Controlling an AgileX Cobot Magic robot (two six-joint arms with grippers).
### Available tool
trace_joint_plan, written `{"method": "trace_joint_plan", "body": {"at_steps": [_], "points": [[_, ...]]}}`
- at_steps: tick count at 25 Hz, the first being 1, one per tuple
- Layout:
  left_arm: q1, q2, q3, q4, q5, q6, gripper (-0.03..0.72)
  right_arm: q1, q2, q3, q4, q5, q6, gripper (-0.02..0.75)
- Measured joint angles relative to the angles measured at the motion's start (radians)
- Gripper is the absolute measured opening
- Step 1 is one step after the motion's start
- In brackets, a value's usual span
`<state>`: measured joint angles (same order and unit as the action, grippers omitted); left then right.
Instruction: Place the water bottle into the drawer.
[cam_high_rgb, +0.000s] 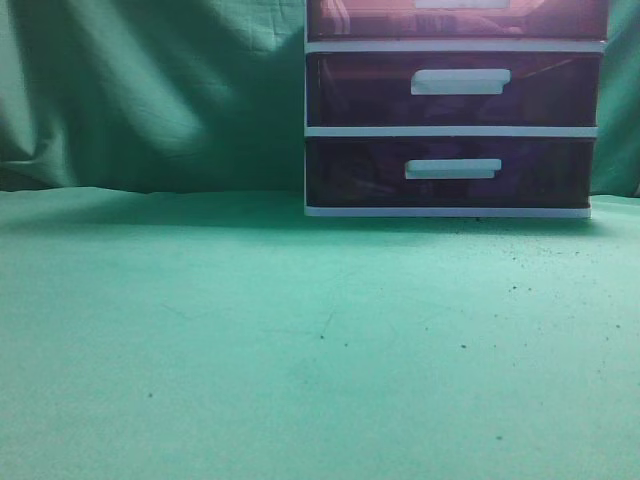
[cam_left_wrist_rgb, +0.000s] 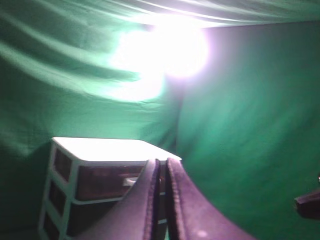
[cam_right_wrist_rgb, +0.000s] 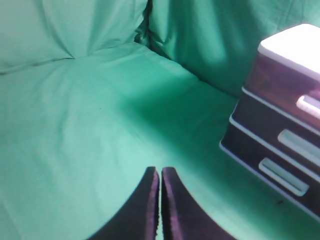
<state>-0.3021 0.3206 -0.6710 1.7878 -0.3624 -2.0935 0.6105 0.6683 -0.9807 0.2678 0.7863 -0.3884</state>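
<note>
The white-framed drawer unit (cam_high_rgb: 455, 130) stands at the back right of the green cloth. Its uppermost drawer (cam_high_rgb: 455, 20), dark maroon with a white bar handle, is closed and cut off by the top edge of the exterior view. It also shows in the left wrist view (cam_left_wrist_rgb: 107, 182) and the right wrist view (cam_right_wrist_rgb: 290, 87). My left gripper (cam_left_wrist_rgb: 163, 162) is shut and empty, held in the air level with the unit's top. My right gripper (cam_right_wrist_rgb: 160, 172) is shut and empty above the cloth, left of the unit. The water bottle is out of view. Neither gripper shows in the exterior view.
Green cloth (cam_high_rgb: 250, 340) covers the table and hangs as a backdrop behind. Two like drawers (cam_high_rgb: 455, 85) (cam_high_rgb: 450, 172) sit below the top one, both closed. A bright glare (cam_left_wrist_rgb: 170, 50) shines on the backdrop. A dark object (cam_left_wrist_rgb: 307, 205) pokes in at the left wrist view's right edge.
</note>
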Motion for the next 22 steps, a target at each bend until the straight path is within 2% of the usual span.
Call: {"method": "trace_joint_plan", "body": {"at_steps": [9,15,22], "points": [[0.000,-0.233,0.316,-0.162,0.338,-0.001,0.000,0.000,-0.249,0.343,0.122,-0.218,0.000,0.000],[0.000,-0.257,0.434,-0.167,0.380,-0.004,0.000,0.000,-0.375,0.508,0.173,-0.283,0.000,0.000],[0.000,-0.257,0.547,-0.156,0.381,-0.004,0.000,0.000,-0.406,0.595,0.200,-0.302,0.000,0.000]]}}
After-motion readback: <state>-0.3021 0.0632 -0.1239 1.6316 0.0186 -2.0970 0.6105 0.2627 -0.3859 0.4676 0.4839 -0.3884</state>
